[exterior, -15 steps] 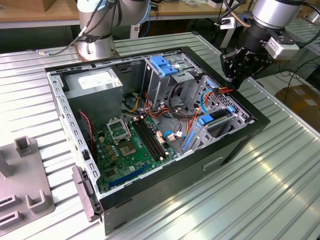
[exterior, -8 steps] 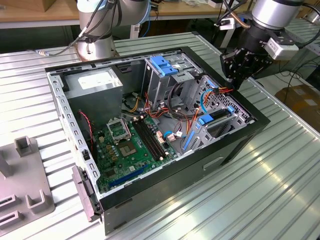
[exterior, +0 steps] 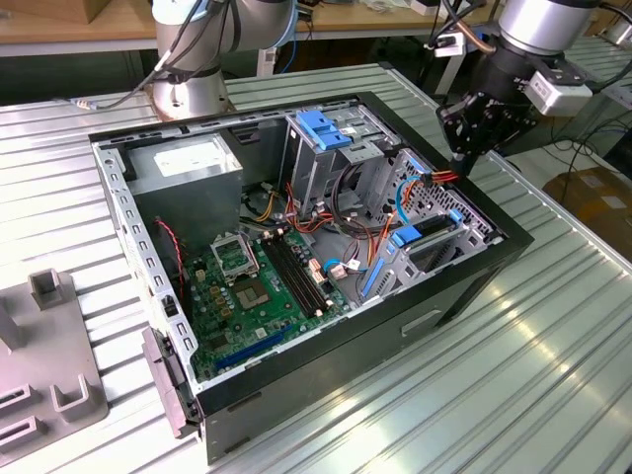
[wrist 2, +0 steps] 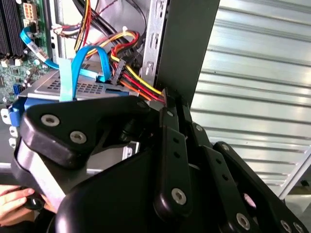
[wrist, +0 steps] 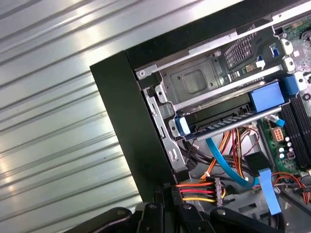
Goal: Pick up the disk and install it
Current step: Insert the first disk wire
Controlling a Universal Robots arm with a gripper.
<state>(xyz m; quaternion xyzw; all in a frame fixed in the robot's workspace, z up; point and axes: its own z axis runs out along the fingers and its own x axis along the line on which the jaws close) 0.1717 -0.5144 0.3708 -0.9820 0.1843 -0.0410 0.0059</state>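
Note:
The disk (wrist: 221, 115) sits in the lower bay of the grey drive cage, with its blue carrier rail (wrist: 228, 127) along its edge and a blue tab at each end. In the exterior view the disk (exterior: 434, 229) lies at the near right of the open computer case (exterior: 296, 395). A blue data cable loops beside the disk (wrist 2: 73, 87). My gripper (exterior: 460, 158) hovers above the case's right edge. Its fingers meet on the red, orange and yellow wires of a power cable (wrist: 194, 190), just behind the black plug (wrist 2: 119, 73). In the second wrist view the gripper (wrist 2: 167, 97) looks shut on those wires.
The motherboard (exterior: 257, 286) fills the case floor, beside a power supply (exterior: 188, 163) and an upper cage with a blue handle block (exterior: 321, 128). A second arm's base (exterior: 193, 59) stands behind the case. A grey fixture (exterior: 49, 375) lies at the exterior view's left. A person's hand (wrist 2: 14, 199) is nearby.

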